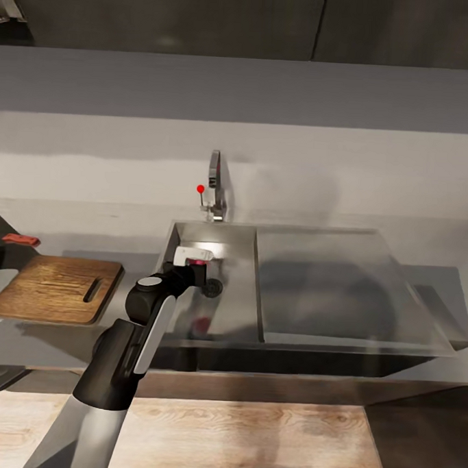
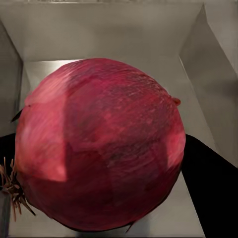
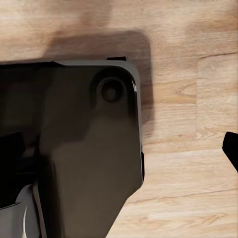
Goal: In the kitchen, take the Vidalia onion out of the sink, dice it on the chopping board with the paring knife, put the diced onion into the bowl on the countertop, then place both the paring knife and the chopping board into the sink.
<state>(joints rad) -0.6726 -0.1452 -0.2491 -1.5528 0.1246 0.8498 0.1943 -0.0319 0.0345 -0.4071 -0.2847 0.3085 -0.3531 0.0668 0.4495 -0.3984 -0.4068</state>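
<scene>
In the middle of the frame, the left gripper [image 1: 199, 262] is clamped on the round red onion [image 2: 99, 148] inside the shiny steel sink [image 1: 240, 317]; I cannot tell about the right jaws.

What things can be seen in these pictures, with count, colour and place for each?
Vidalia onion: one, pinkish-red, between the left gripper's fingers over the sink basin.
sink: one, steel, set in the countertop, with a drainboard wing.
faucet: one, chrome, behind the basin; small red knob beside it.
chopping board: one, brown wood, on the countertop left of the sink.
paring knife: one, red handle showing, behind the board.
countertop: one, grey.
floor: light wood.
left gripper: one, black and white, in the basin.
</scene>
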